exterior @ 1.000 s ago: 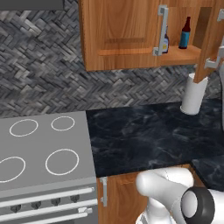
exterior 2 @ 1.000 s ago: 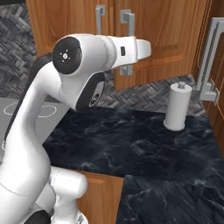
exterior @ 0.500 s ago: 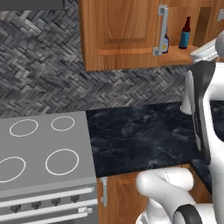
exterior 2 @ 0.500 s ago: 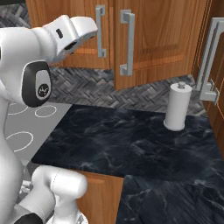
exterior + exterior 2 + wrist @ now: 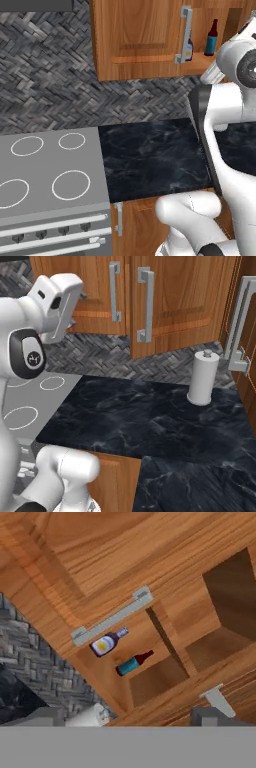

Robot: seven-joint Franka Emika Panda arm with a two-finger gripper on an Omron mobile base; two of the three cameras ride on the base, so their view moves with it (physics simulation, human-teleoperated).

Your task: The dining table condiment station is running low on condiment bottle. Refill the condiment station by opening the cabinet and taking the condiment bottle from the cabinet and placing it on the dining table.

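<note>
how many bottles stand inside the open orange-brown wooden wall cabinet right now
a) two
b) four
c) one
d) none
a) two: in the hand view the open orange-brown wooden wall cabinet holds a dark bottle with a yellow and white label and a dark bottle with a blue label, side by side on its floor; the left base view shows the same pair behind the door's handle.
</note>
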